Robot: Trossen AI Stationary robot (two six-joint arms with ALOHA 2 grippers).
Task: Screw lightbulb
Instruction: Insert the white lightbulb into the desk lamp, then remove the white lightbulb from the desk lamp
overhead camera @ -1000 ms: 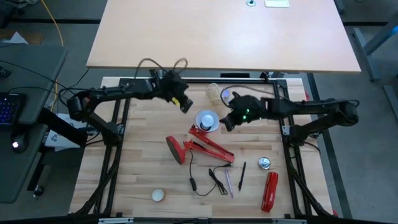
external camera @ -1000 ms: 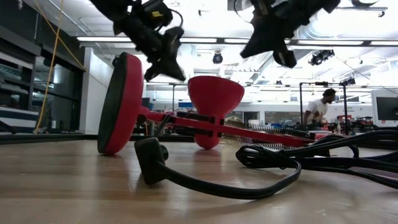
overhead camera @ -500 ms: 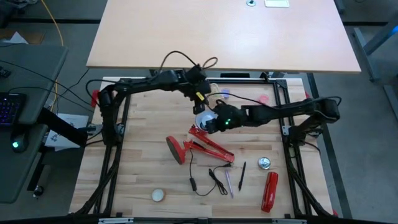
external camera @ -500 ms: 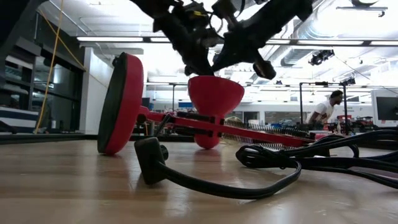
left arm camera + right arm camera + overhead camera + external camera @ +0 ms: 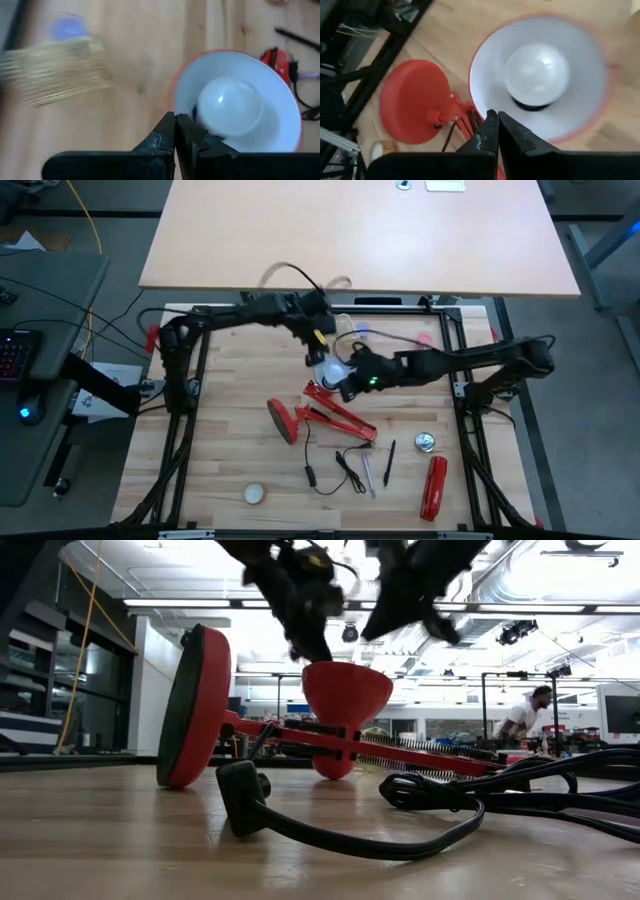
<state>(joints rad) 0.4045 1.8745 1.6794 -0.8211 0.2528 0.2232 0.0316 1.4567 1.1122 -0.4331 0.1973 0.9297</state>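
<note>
Lightbulb [image 5: 230, 107] sits inside the red lamp's white-lined shade [image 5: 580, 107], base down in the socket. Left pincer [image 5: 175, 131] and right pincer [image 5: 493, 129] both hover just above the shade rim, fingers closed together, holding nothing. Bulb looks light, smooth, brittle: grip the round dome gently, twist. Lamp lies tipped over on the tabletop [image 5: 220, 450], may shift.

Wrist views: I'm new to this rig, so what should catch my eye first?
The small white pear-shaped lightbulb sits inside the red lamp's white-lined round shade near the table's middle. Both grippers, left and right, hang just above the shade with fingers shut and empty. The lamp's round red base lies tipped on its edge beside it.
</note>
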